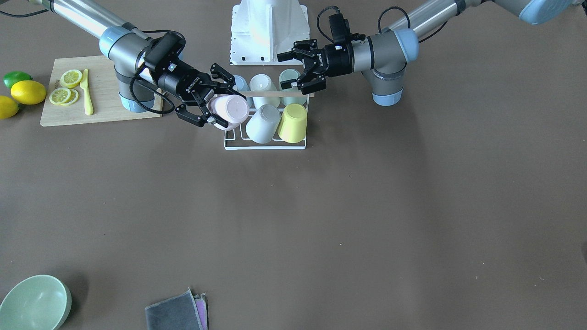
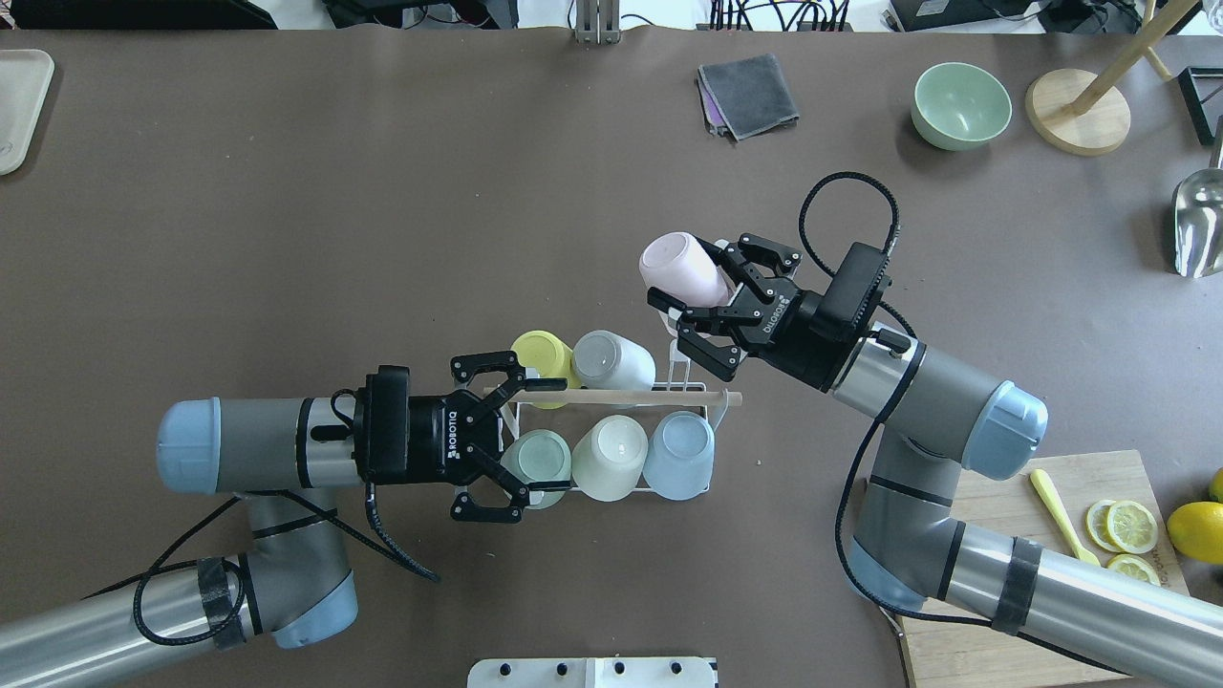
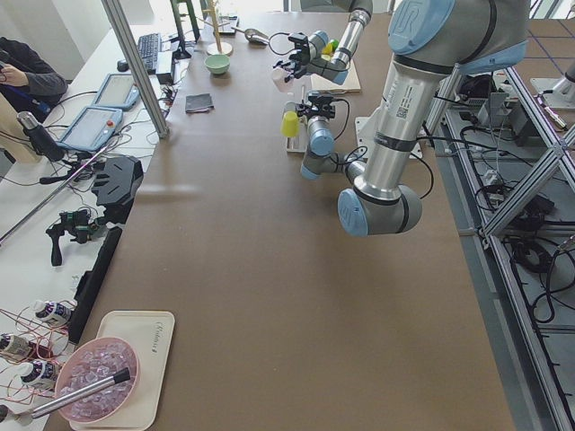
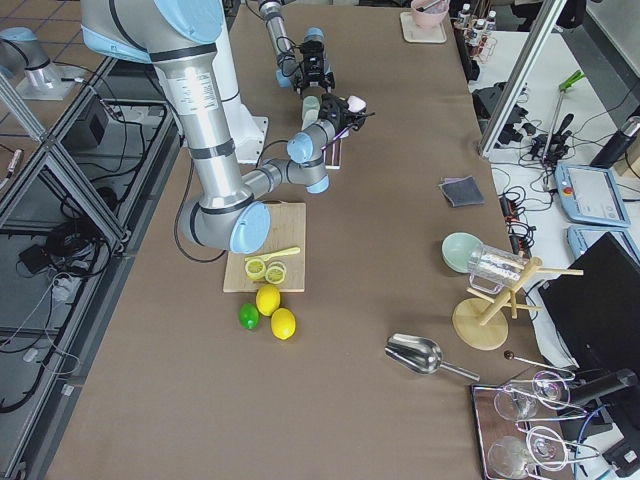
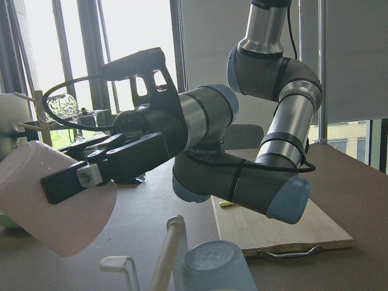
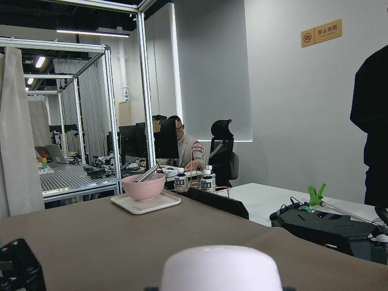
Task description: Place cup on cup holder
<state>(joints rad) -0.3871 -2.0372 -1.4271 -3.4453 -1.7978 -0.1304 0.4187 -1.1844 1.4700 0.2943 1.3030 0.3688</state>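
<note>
Pink cup [image 2: 669, 263] clamped in right gripper [image 2: 693, 277] near holder [image 2: 650, 394]; left gripper [image 2: 559, 437] agape. Likely needed: mouth-down alignment over free prong [image 2: 680, 361].

Wooden board [image 1: 103, 73] w/ lemon slices [image 1: 71, 78] & yellow knife [image 1: 86, 91] lies well behind the right jaws, two lemons [image 1: 28, 91] & a lime [image 1: 17, 79] just past it. Grey cloth [image 2: 748, 94] & green bowl [image 2: 961, 105] sit far out beyond those jaws.

Only one corner slot of the cup holder [image 1: 263, 148] is left free tbh, the rest gets blocked by cups [image 1: 293, 123].
</note>
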